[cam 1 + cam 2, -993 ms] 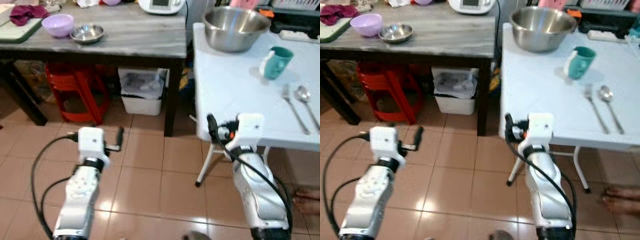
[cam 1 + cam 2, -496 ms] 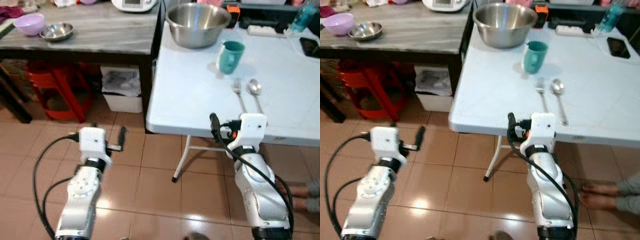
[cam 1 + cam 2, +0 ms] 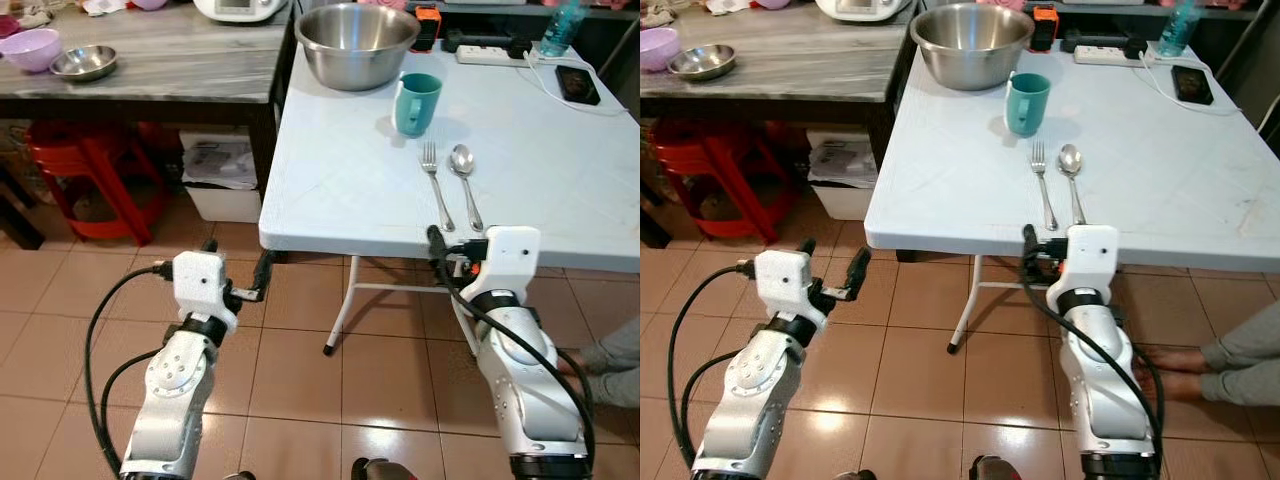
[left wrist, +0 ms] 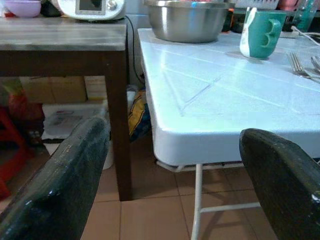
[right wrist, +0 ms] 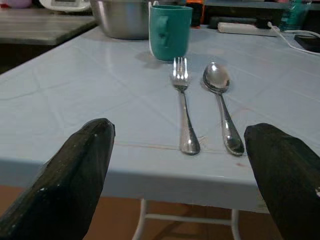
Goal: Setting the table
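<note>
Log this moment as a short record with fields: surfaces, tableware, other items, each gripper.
surfaces: white folding table; grey-topped side table to its left
tableware on white table: fork and spoon side by side, teal mug beyond them, steel mixing bowl at the far corner
side table: purple bowl, small steel bowl
other items: power strip, phone
left gripper: open, empty, off the table's near corner
right gripper: open, empty, at the near edge facing the cutlery

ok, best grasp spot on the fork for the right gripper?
Probably the handle end of the fork: it lies flat, handle toward the table's near edge, tines toward the mug. Bring the open right gripper over that edge, pinching across the handle, clear of the spoon beside it.
</note>
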{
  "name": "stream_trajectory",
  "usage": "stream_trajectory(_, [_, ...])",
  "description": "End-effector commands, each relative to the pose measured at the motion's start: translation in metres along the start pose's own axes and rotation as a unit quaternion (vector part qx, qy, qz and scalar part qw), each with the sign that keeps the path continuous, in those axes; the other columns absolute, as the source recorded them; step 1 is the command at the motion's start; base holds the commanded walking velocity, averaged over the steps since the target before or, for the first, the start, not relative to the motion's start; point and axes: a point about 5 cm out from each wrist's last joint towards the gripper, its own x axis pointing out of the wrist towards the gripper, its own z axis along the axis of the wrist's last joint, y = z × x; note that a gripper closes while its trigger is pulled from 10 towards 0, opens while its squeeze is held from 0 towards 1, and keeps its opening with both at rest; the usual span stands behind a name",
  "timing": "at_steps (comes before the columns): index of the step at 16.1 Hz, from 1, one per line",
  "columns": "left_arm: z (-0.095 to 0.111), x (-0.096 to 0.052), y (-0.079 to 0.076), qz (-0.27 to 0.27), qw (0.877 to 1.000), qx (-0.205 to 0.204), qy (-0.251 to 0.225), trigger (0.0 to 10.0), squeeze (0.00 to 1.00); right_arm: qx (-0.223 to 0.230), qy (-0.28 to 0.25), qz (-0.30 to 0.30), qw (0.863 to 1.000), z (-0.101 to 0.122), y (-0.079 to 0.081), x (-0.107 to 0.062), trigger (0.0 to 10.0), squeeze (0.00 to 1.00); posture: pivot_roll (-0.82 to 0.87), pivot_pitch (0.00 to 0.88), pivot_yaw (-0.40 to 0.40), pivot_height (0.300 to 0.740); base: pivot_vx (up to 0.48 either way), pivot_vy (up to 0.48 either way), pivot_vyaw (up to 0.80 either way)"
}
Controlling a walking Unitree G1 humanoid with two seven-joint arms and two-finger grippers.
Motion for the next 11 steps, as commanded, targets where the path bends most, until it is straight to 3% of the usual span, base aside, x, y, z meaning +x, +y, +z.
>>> stream_trajectory(1, [0.0023,-0.0007,-0.0020,-0.010,1.000,-0.003,-0.007,10.0,0.00,-0.003,-0.009,-0.003,1.000,0.0052,-0.0014,-0.0012,10.0,0.00,-0.18,0.160,0.018,0.740,0.251,0.000,-0.50])
stream_trajectory(3, [0.0026,-0.0006,-0.0036,-0.016,1.000,-0.006,-0.008,10.0,0.00,-0.004,-0.010,-0.003,1.000,0.0058,-0.0020,-0.0014,10.0,0.00,-0.18,0.160,0.018,0.740,0.315,0.000,-0.63])
stream_trajectory(11, [0.0018,0.0015,-0.0070,-0.027,1.000,-0.013,-0.009,10.0,0.00,-0.007,-0.010,-0.003,1.000,0.0059,-0.0023,-0.0003,10.0,0.00,-0.19,0.157,0.018,0.740,0.344,0.000,0.00])
